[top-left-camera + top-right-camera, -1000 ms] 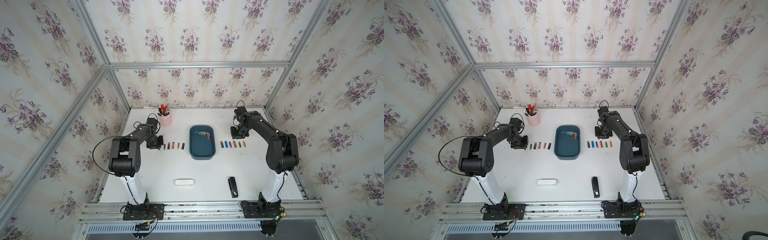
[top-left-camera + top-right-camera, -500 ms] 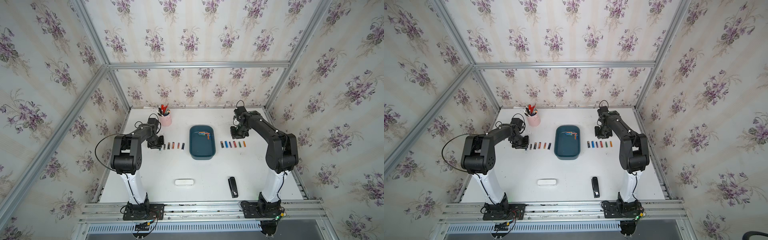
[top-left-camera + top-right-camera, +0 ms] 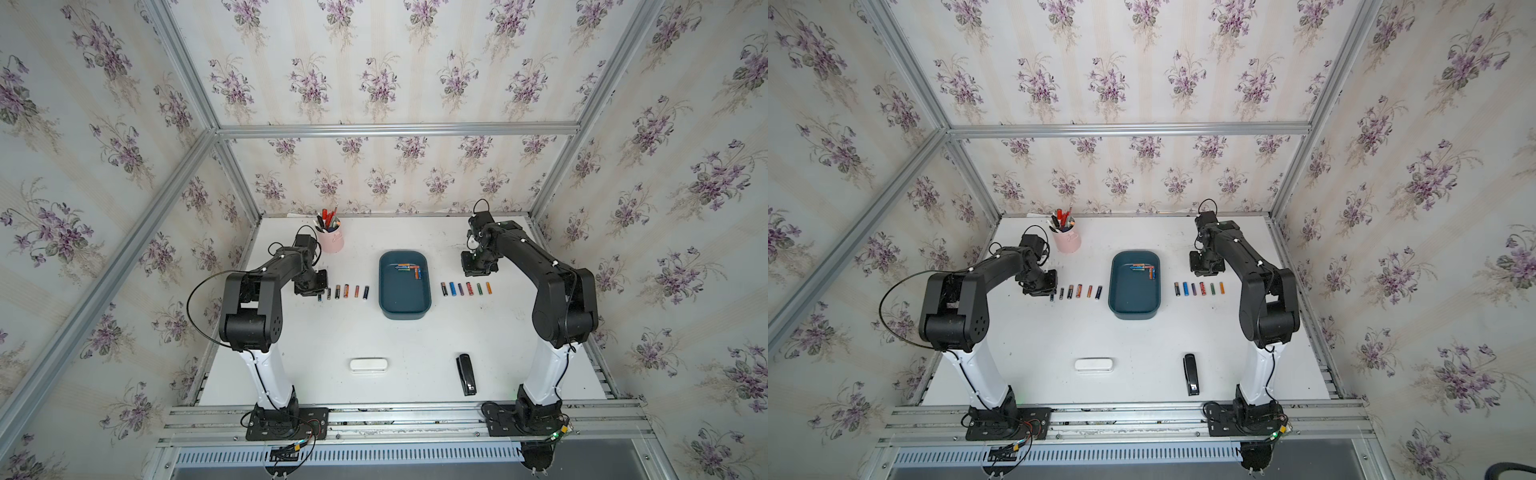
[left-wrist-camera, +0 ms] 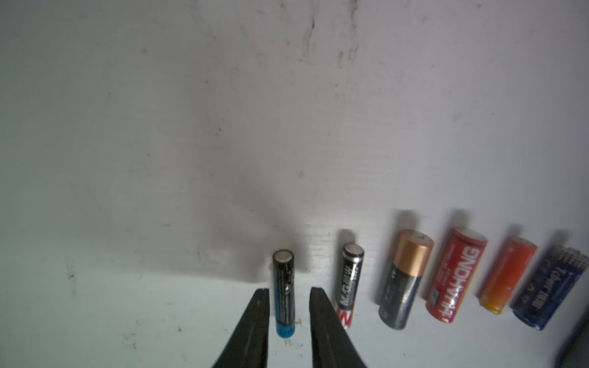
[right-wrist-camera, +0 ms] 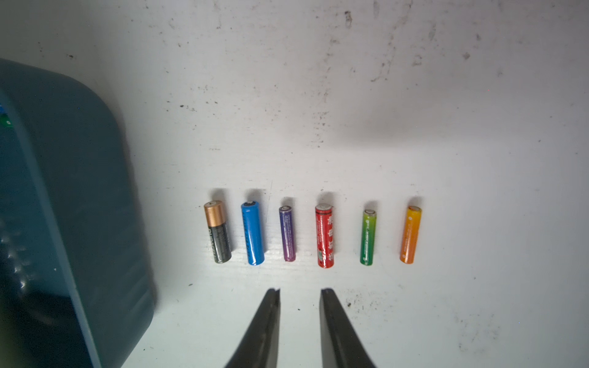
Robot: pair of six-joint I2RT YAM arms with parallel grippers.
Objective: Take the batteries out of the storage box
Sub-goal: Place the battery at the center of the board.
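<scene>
Left wrist view: the left tool (image 4: 290, 290) hangs with jaws parted either side of a slim black battery (image 4: 283, 286), gripping nothing. The battery lies on the table (image 4: 159, 159) at the far end of a row of six. In a top view, the box (image 3: 402, 301) sits mid-table, with this row (image 3: 345, 292) at its 9 o'clock and a second row (image 3: 465, 288) of six at its 3 o'clock. The right tool (image 5: 300, 291), likewise unclenched and empty, hovers near that second row. A few batteries (image 3: 409, 269) lie in the box, bunched at its 12 o'clock end. The step in hand looks like a set-down. The next move calls for a tool to lift clear, swing over the box and close on one battery there without nudging the rows.
</scene>
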